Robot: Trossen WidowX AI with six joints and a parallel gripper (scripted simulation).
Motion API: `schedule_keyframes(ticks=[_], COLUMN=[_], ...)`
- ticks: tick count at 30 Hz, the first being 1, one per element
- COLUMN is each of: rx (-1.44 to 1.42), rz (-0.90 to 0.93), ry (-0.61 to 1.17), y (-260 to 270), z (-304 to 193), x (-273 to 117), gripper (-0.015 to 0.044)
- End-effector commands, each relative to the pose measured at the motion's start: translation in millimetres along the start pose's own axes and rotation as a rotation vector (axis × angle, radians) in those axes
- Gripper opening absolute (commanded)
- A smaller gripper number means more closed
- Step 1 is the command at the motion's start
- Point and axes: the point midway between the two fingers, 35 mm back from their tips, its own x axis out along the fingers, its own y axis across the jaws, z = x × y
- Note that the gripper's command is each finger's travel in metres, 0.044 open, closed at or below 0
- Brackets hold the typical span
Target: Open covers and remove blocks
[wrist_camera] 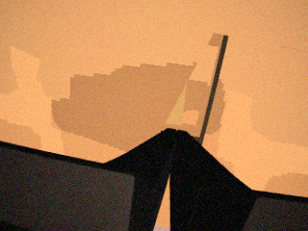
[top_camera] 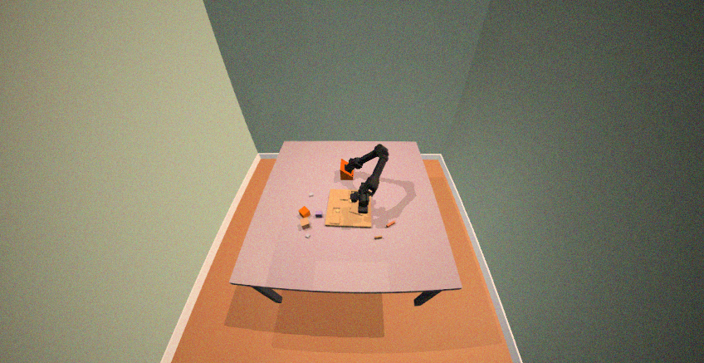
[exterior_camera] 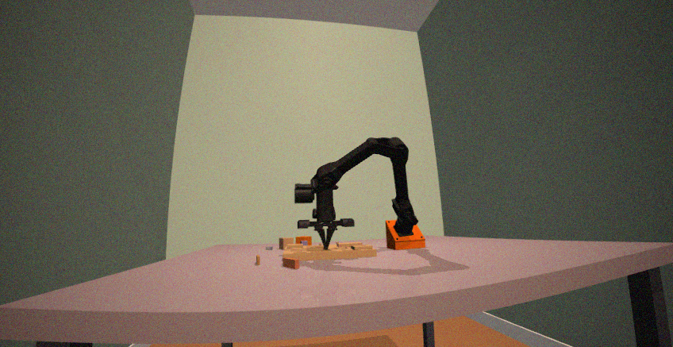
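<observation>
The tan wooden puzzle board (top_camera: 349, 222) (exterior_camera: 349, 253) (wrist_camera: 120, 29) lies flat on the table. My gripper (exterior_camera: 325, 248) (wrist_camera: 175, 139) is shut and empty, with its tips low at the board's top; in the top view the arm hides them. In the wrist view a long dark edge (wrist_camera: 215, 87) runs just right of the tips, and a pale yellow patch (wrist_camera: 178, 112) shows just beyond them. An open recess (top_camera: 336, 209) shows at the board's left side. Low covers (exterior_camera: 349, 244) stand on the board; their exact positions are too small to tell.
Left of the board lie an orange block (top_camera: 304, 211), a tan block (top_camera: 305, 223), a purple block (top_camera: 318, 213) and small whitish pieces (top_camera: 310, 194) (top_camera: 307, 236). An orange-red bar (top_camera: 390, 223) (exterior_camera: 290, 263) and a brown piece (top_camera: 378, 237) (exterior_camera: 258, 260) lie at the front right. The orange base (exterior_camera: 405, 237) stands behind.
</observation>
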Motion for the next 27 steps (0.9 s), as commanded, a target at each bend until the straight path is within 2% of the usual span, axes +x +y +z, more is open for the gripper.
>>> schedule_keyframes(ticks=[1,27], rx=[0.004,0.003], rz=[0.001,0.002], ry=[0.004,0.004], y=[6.6,36.9], z=[-1.0,1.9], x=[0.0,-0.2], gripper=[0.0000,0.0000])
